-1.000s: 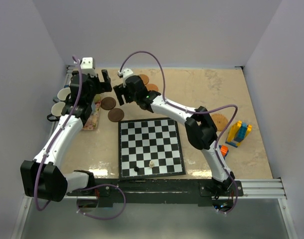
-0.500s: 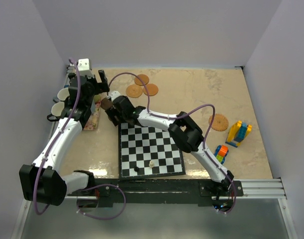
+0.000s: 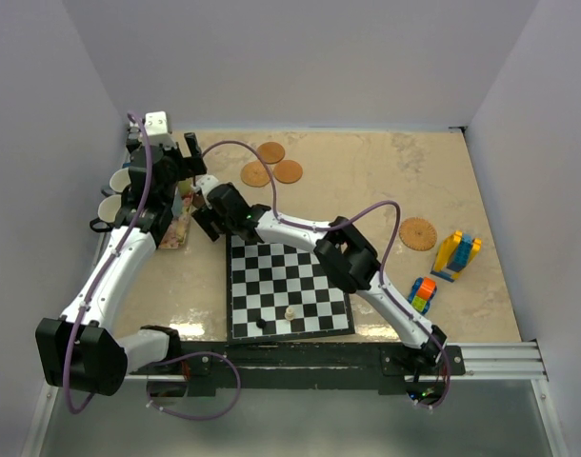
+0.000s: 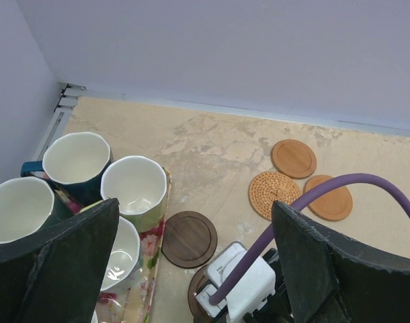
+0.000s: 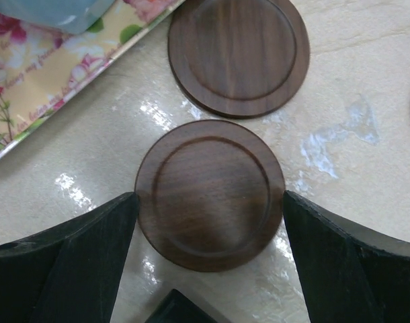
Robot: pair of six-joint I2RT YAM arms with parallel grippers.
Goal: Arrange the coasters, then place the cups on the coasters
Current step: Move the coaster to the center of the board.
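Dark walnut round coaster (image 5: pixel 210 195) lies on the table (image 5: pixel 339 134) beside the floral mat (image 5: pixel 50 74); the right gripper (image 5: pixel 209 202) has swung here from the tan coasters (image 3: pixel 271 152), jaws wide astride it, empty; pickup seems next; left gripper (image 4: pixel 195 208) gapes empty near the cups (image 4: pixel 134 185).

Right hand (image 5: pixel 210 202) straddling dark coaster (image 5: pixel 210 192), little side room, second coaster (image 5: pixel 238 54) just beyond, floral mat (image 5: pixel 50 74) nearby

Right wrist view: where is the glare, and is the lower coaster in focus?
Right wrist view: white glare spots on the glossy table left of the lower dark coaster, which is sharp, grain visible. Top external view: sheen on the table left of the chessboard.
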